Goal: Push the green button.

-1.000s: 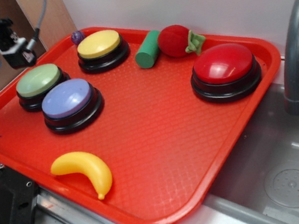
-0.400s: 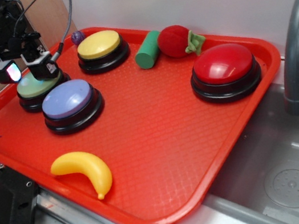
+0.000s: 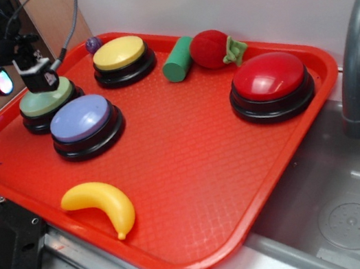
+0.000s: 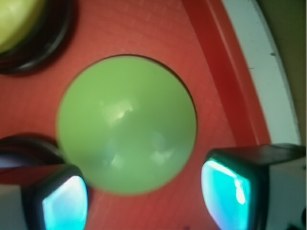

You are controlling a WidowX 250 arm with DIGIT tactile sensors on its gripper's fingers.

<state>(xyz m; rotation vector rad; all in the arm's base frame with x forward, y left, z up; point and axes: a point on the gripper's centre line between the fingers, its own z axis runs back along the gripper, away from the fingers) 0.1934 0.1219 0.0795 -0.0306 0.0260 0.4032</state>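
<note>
Wrist view: green button centred under camera, so the press lines up.
Gripper: spread wide, empty, above the button.
Button place: back-left of red tray, beside lavender button.

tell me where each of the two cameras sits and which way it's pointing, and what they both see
Exterior: sits off the tray's near corner, raised, looking down and across it toward the wall; shows the gripper and part of the arm at upper left, over the green button.
Wrist: rides on the arm, looking straight down on the green button; shows both fingertips at the bottom edge, spread apart.
Shared: the green button, the yellow button, the gripper, the tray.
</note>
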